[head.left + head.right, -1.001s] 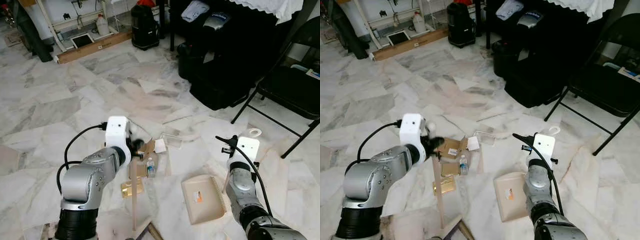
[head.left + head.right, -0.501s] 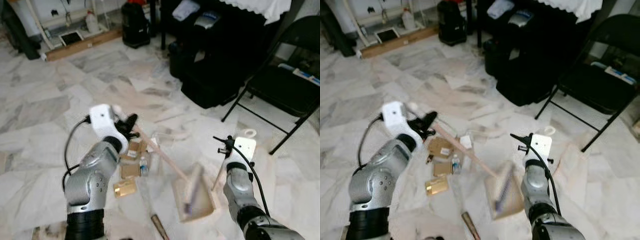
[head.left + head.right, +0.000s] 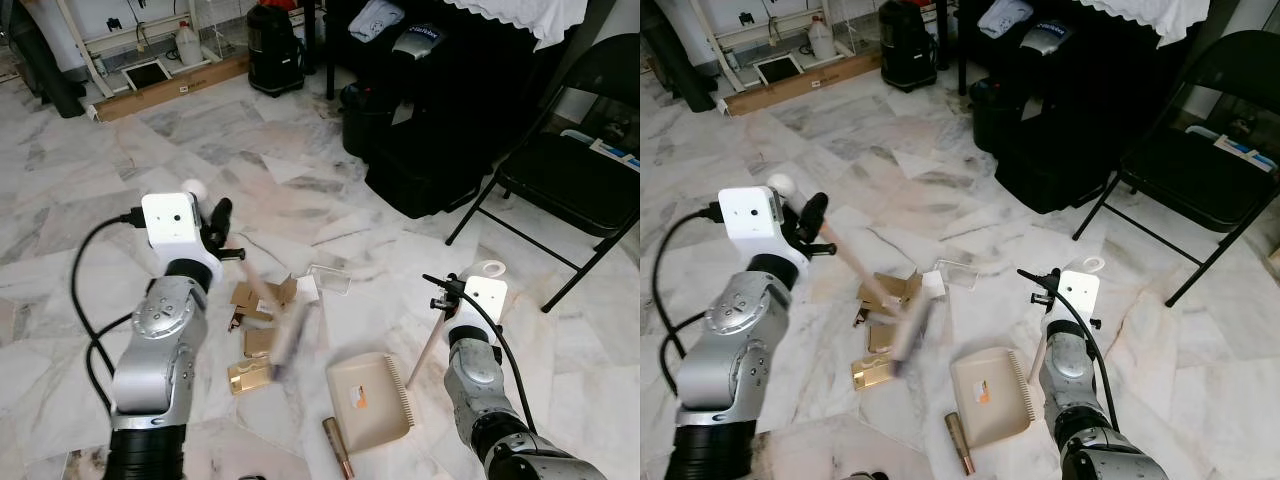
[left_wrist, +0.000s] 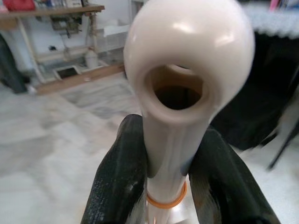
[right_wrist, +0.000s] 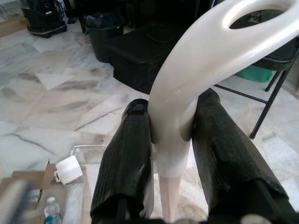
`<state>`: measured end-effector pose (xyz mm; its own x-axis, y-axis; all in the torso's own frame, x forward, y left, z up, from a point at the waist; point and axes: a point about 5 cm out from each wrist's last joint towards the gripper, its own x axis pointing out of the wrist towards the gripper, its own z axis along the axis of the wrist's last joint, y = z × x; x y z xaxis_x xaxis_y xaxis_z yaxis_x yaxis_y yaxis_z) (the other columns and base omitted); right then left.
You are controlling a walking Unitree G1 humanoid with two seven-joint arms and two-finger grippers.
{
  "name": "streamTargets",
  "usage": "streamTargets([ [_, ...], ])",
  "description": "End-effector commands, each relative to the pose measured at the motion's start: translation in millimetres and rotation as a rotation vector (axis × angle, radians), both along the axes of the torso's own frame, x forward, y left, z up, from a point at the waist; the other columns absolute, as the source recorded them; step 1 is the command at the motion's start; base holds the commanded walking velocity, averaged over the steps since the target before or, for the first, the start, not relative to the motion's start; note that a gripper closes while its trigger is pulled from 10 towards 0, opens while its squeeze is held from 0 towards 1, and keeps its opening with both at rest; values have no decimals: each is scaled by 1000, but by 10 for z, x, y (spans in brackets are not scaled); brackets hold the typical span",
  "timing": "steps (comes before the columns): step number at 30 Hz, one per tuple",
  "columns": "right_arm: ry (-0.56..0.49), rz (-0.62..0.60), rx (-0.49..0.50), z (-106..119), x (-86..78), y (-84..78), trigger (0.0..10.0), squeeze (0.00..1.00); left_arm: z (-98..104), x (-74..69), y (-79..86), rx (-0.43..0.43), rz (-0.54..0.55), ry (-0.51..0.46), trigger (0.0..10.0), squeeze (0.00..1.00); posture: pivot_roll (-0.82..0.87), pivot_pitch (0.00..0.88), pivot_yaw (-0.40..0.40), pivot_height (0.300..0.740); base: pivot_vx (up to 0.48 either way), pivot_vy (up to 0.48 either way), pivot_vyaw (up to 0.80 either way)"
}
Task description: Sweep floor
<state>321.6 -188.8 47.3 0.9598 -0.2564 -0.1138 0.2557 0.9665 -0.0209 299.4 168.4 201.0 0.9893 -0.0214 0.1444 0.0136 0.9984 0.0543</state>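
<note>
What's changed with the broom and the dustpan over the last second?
The left gripper swung the broom over the dustpan and back; its head is now at the cardboard scraps. The right gripper kept its hold on the dustpan's handle, and the dustpan stayed flat on the floor.

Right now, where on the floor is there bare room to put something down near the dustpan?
Bare marble lies between the dustpan and the folding chair, and ahead of the clear tray toward the black bags. It is crowded left of the dustpan: cardboard scraps, gold box, broom.
</note>
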Motion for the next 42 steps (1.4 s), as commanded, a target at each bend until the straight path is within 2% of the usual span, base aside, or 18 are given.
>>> streamTargets([
  [1,24,7,17,-52,-28,14,10000,0,-27,-34,-7,105,-27,51,10000,0,156,65,14,740,0,0,0],
  [2,25,9,18,-55,-30,16,10000,0,-55,-34,12,135,-24,73,10000,0,156,65,14,740,0,0,0],
  [4,32,16,21,-72,-41,21,10000,0,-216,-69,37,248,-70,234,10000,0,162,62,14,740,0,0,0],
  [6,34,16,22,-79,-46,20,10000,0,-321,-137,-21,278,-166,345,10000,0,166,63,14,740,0,0,0],
  [10,37,17,24,-83,-47,22,10000,0,-424,-237,-93,355,-272,451,10000,0,172,69,14,740,0,0,0],
  [12,37,17,27,-80,-42,29,10000,0,-469,-286,-141,336,-336,507,10000,0,177,69,15,740,0,0,0],
  [14,37,19,29,-78,-38,38,10000,0,-469,-277,-142,316,-340,517,10000,0,176,71,15,740,0,0,0],
  [17,37,19,31,-76,-35,45,10000,0,-388,-237,-170,237,-366,477,10000,0,178,74,15,740,0,0,0],
  [18,37,19,31,-76,-35,45,10000,0,-388,-237,-170,237,-366,477,10000,0,178,74,15,740,0,0,0],
  [20,38,18,33,-78,-36,50,10000,0,-304,-216,-201,138,-388,427,10000,0,178,79,18,740,0,0,0],
  [24,40,16,36,-84,-39,56,10000,0,-230,-176,-210,25,-385,356,10000,0,179,83,19,740,0,0,0],
  [26,41,16,37,-86,-41,59,10000,0,-244,-183,-236,19,-409,364,10000,0,178,85,19,740,0,0,0],
  [31,41,17,37,-88,-42,60,10000,0,-282,-239,-348,85,-529,408,10000,0,176,89,21,740,0,0,0],
  [33,41,15,37,-87,-42,57,10000,0,-271,-232,-340,95,-519,403,10000,0,176,89,21,740,0,0,0],
  [37,41,14,37,-89,-45,56,10000,0,-156,-134,-254,20,-402,316,10000,0,173,92,23,740,0,0,0],
  [38,41,14,37,-90,-45,57,10000,0,-119,-115,-223,35,-367,291,10000,0,173,92,22,740,0,0,0],
  [39,41,14,37,-90,-45,57,10000,0,-119,-115,-223,35,-367,291,10000,0,173,92,22,740,0,0,0],
  [42,42,16,37,-91,-46,55,10000,0,-99,-155,-202,104,-392,308,10000,0,176,93,22,740,0,0,0],
])
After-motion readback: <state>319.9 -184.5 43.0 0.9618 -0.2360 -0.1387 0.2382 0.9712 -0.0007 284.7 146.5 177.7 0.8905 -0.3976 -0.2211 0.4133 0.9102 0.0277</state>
